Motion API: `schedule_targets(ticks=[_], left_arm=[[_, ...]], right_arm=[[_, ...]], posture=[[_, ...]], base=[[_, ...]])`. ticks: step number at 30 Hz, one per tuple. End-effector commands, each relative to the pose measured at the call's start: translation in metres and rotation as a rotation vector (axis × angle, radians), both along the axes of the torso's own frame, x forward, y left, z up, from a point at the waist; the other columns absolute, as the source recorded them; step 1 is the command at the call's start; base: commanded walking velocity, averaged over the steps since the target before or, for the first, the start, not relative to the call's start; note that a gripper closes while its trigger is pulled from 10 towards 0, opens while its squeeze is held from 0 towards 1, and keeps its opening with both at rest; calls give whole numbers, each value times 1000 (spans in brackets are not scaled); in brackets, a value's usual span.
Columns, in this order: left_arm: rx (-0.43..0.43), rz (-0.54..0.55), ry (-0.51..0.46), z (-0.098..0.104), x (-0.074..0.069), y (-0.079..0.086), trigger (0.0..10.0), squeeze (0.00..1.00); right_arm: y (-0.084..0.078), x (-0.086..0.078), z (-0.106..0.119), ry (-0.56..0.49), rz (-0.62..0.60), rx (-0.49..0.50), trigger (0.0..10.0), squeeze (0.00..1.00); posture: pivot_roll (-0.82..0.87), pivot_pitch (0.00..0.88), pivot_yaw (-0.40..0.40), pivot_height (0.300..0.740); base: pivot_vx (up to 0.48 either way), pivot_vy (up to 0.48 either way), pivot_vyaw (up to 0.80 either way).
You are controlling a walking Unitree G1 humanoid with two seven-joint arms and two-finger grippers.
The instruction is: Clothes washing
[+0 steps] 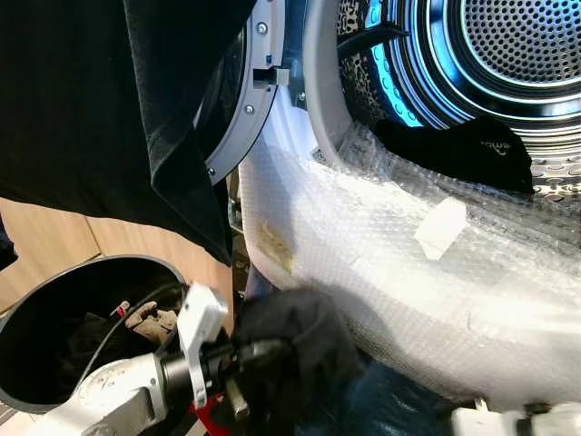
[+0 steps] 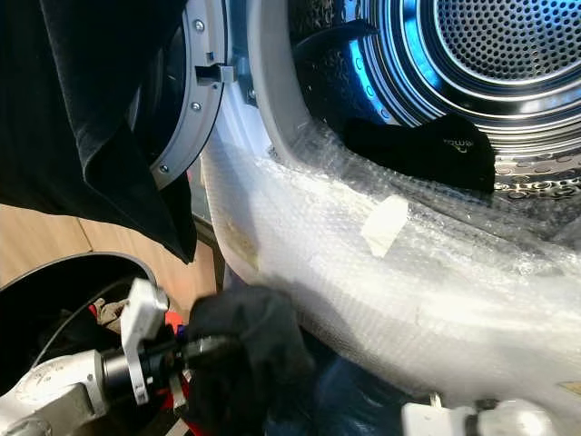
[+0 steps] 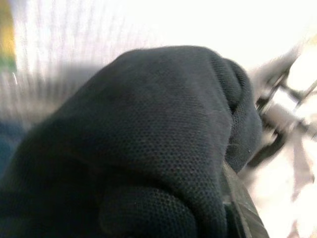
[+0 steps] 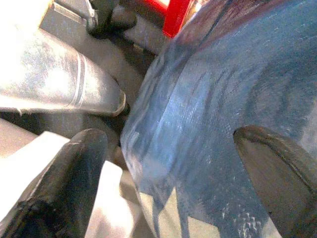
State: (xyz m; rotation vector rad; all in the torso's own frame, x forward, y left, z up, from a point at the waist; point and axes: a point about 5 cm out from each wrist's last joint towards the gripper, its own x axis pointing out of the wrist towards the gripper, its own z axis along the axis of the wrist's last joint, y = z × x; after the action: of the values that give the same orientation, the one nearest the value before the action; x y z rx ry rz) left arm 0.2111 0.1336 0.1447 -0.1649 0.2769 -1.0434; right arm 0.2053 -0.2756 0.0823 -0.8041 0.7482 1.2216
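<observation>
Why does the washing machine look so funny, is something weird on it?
Yes. The washing machine's front below the open drum is wrapped in bubble wrap, with a piece of tape stuck on it. Machines are not usually wrapped. A black cloth also hangs over the open door.

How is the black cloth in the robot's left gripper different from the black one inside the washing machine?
The black garment in the left gripper is bunched in a ball, outside the machine, below its opening. The black garment in the drum lies spread out flatter inside, with small pale lettering on it, and nothing holds it. Both are dark, soft clothes.
</observation>
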Motion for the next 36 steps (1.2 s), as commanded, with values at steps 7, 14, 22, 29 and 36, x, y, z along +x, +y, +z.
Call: schedule_targets(ticks=[7,14,22,29,36], left_arm=[[120,-78,87,-36,-6,-9,0,0],[94,-139,99,-48,-1,-31,0,0],[43,-203,79,-51,5,-61,0,0],[23,-222,96,-58,3,-69,0,0],[15,-216,148,-74,3,-69,0,0]], right_arm=[[-10,14,56,-113,-13,133,10000,0],[28,3,54,-39,89,273,10000,0],[72,-12,25,27,57,436,10000,0],[81,-21,7,87,-222,608,10000,0],[72,-16,-16,31,-513,649,10000,0]], posture=[[10,0,-62,740],[0,0,-77,740],[-1,0,-101,740],[-1,0,-110,740],[1,0,-122,740]], base=[[0,0,0],[0,0,0],[0,0,0],[0,0,0],[0,0,0]])
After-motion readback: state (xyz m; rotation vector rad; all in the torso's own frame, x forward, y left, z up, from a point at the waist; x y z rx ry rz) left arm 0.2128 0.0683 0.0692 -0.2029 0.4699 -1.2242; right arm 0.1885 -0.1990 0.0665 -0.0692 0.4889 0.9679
